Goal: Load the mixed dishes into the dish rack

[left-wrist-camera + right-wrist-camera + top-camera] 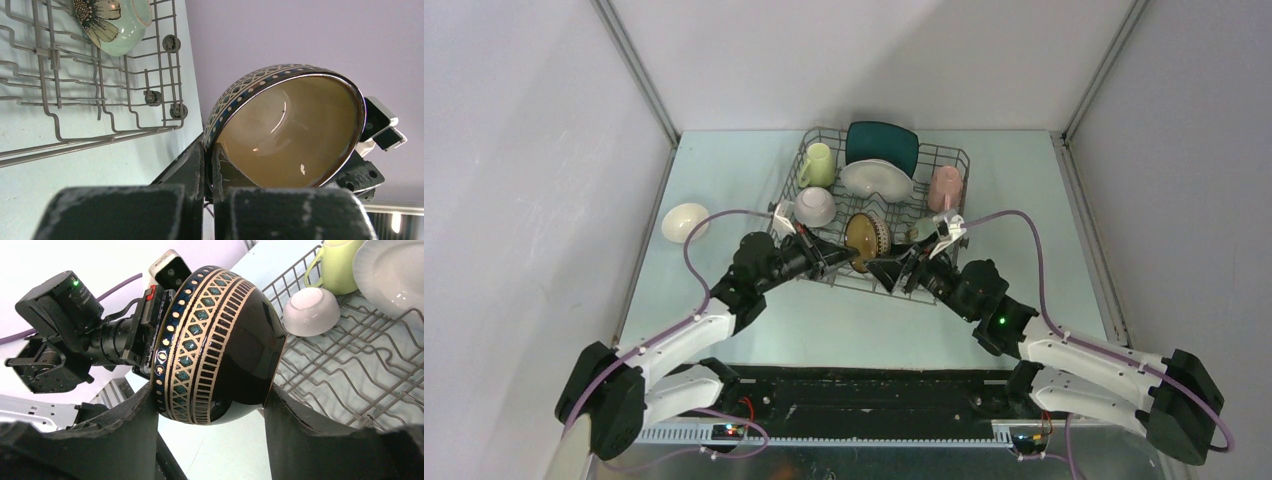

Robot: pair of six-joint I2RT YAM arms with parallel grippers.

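Jaws of the left gripper (209,162) pinch the rim of the dark brown bowl (220,340) over the near part of the dish rack (330,365). The right gripper (209,405) jaws stand wide around the bowl's sides; whether they grip it, I cannot tell.

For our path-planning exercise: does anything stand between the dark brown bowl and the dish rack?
Nothing visible does. The dark brown bowl, pinched by the left hand, hangs over the near row of the dish rack, with bare wires next to it.
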